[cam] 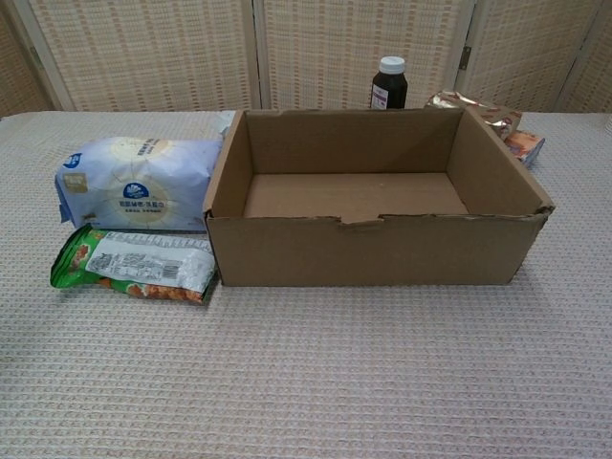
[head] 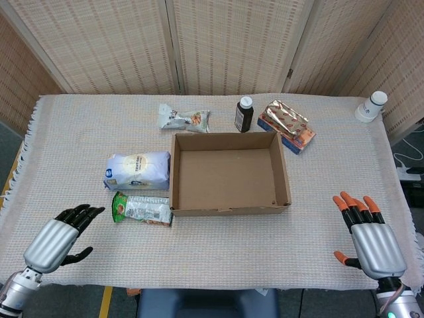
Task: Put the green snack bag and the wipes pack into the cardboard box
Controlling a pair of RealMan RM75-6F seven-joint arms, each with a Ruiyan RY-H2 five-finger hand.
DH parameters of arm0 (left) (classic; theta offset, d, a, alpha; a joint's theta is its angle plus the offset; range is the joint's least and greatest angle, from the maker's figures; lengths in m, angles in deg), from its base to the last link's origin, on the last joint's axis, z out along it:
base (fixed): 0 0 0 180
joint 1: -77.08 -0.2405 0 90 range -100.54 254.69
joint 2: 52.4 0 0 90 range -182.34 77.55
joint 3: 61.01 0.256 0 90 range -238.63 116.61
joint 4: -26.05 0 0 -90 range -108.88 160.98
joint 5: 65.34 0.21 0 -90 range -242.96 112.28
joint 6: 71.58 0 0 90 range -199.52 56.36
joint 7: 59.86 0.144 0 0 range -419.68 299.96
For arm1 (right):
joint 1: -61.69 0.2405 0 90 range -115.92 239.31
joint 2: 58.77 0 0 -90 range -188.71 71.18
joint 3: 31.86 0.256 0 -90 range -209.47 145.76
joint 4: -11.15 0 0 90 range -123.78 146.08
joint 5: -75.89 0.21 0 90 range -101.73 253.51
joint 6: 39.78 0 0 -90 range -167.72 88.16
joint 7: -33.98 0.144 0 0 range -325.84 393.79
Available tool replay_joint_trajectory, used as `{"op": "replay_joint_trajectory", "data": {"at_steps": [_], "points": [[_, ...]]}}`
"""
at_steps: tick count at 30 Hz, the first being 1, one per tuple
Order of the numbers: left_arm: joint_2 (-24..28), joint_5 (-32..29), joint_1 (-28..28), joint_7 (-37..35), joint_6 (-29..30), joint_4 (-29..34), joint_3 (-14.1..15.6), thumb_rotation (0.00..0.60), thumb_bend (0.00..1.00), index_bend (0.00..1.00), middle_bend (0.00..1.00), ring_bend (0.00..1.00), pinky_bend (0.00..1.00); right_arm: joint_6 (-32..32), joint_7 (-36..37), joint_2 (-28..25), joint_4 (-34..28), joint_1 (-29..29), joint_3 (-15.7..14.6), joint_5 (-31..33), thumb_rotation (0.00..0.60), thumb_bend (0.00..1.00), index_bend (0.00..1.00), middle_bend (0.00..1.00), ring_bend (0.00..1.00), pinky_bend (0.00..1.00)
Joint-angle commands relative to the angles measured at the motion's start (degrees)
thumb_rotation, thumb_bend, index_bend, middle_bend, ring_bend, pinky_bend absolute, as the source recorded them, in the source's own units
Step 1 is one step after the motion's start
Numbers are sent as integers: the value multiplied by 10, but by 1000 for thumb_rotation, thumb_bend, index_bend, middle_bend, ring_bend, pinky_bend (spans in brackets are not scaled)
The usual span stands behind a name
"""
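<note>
Left hand (head: 58, 236) empty, fingers spread | right hand (head: 371, 236) likewise, seemingly | both only in head view

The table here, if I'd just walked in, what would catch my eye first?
Probably the open, empty cardboard box in the middle of the cloth-covered table. Just left of it lie a pale blue wipes pack and, nearer the front edge, a green snack bag. Then two metal hands at the near corners, both open and holding nothing: the left hand with black fingers, the right hand with orange fingertips.
</note>
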Motion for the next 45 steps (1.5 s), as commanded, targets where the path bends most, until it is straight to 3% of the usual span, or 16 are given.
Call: {"op": "replay_joint_trajectory", "data": {"at_steps": [1,5,17,31,45], "points": [[-45,-54,41,26,-62,-5,-18,600,222,129,190,139,281,0,1,-1,0,0,0,2,600,5,65,9,0,0],[-80,-110,79,47,-116,-18,-35,600,230,138,193,142,289,1,4,-3,0,1,1,3,600,4,65,9,0,0],[-160,-209,145,140,-175,-83,-58,600,238,147,194,143,288,-6,14,-10,0,0,5,4,600,4,65,9,0,0],[-215,-256,198,184,-204,-152,-56,600,237,165,192,127,276,-9,21,-16,0,0,8,9,600,4,65,9,0,0],[-231,-304,233,175,-245,-194,-48,600,235,169,193,127,277,-6,17,-17,0,7,15,33,600,4,65,9,0,0]]}}
